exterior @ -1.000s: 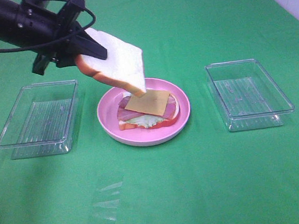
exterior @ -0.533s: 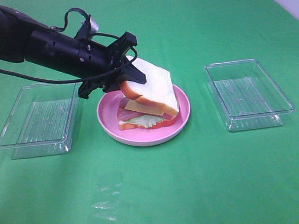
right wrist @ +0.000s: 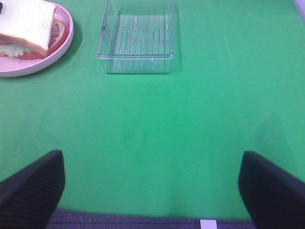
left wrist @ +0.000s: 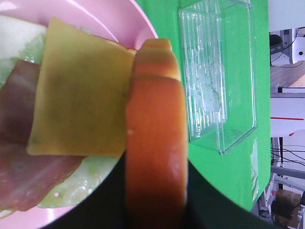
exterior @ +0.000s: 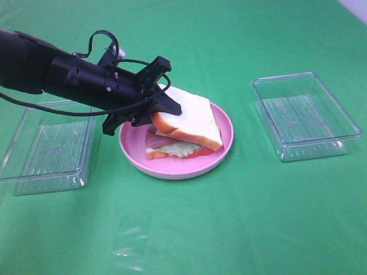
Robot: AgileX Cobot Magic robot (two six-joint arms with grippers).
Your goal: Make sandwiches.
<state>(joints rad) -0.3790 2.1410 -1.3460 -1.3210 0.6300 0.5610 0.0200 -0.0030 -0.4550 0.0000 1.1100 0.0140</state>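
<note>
Exterior high: left jaws clamp top bread slice (exterior: 191, 116); right jaws wide.

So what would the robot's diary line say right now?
step: top bread slice going on | left claw: shut on bread | stack on pink plate: cheese, bacon, lettuce | right claw: open, idle

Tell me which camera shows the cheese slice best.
The left wrist view: the cheese slice fills much of the picture, lying on the bacon, beside the bread crust. In the high view the top bread slice hides it. The right wrist view shows no cheese.
</note>
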